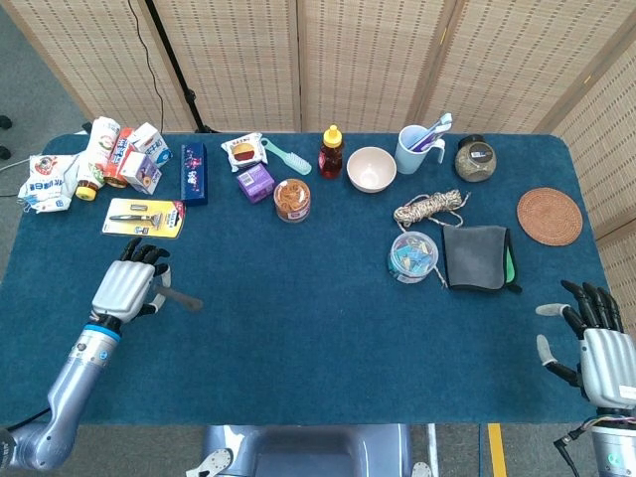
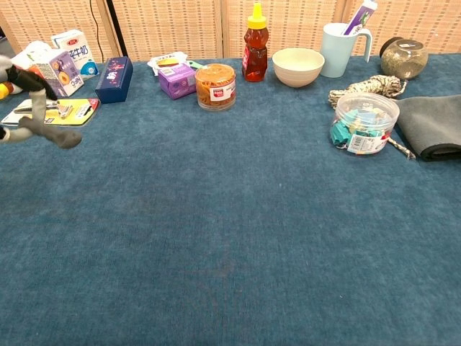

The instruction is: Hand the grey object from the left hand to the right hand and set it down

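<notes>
A small grey bone-shaped object point(image 1: 180, 296) point(image 2: 52, 133) hangs above the blue cloth at the left, pinched by my left hand point(image 1: 127, 287) point(image 2: 20, 94), which is raised off the table. Only the fingers of that hand show at the chest view's left edge. My right hand point(image 1: 594, 341) hovers at the table's near right corner with its fingers spread and nothing in it. It does not show in the chest view.
Along the far edge stand cartons point(image 1: 139, 157), a blue box point(image 1: 194, 172), a razor pack point(image 1: 144, 217), a jar point(image 1: 292, 200), a honey bottle point(image 1: 331, 152), a bowl point(image 1: 371, 168) and a mug point(image 1: 414, 149). A clip tub point(image 1: 413, 256), grey cloth point(image 1: 476, 256), rope point(image 1: 430, 207) and coaster point(image 1: 549, 215) lie right.
</notes>
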Tool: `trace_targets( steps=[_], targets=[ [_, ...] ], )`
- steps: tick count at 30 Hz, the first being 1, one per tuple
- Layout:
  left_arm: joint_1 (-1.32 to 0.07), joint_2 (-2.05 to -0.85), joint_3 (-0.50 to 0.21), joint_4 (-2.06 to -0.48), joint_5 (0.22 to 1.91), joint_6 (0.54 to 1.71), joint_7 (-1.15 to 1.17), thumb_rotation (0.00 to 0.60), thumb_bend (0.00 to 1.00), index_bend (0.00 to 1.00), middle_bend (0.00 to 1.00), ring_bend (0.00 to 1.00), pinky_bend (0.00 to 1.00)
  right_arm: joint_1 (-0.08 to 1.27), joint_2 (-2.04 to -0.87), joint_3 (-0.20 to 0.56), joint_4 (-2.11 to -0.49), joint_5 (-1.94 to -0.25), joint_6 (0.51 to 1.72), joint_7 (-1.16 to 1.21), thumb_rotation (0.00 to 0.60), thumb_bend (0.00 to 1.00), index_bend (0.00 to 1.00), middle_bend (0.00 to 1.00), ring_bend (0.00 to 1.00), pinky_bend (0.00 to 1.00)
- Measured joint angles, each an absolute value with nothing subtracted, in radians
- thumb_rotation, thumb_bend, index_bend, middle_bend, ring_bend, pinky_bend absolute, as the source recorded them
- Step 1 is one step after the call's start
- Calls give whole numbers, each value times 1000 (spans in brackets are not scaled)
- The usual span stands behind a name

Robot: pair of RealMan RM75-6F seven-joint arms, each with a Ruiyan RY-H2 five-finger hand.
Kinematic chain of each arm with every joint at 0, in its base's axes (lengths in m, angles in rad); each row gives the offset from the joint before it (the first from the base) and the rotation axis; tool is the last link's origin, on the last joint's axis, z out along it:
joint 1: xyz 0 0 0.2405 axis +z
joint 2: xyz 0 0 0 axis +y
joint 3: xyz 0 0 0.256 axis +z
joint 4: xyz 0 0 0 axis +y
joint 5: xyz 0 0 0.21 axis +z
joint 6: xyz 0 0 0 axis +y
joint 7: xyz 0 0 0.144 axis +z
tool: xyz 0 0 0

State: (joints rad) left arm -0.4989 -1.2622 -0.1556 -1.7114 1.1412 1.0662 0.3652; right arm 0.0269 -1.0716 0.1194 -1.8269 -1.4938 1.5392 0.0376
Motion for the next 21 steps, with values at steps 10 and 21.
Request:
trace_targets(
  steps=[10,21],
  targets=[
    [-600,-1152,-211,-1812,1072,921,303,600,503,749,257,148,0,98,-1075,135,-1867,-1542,1483,63,600,427,394,144,33,19],
    [-692,-1116,-254,-1875,991,880,307,600,503,756,258,150,0,184,-1104,173,-1895,-1560,1431,112,600,427,407,150,33,20]
  ],
)
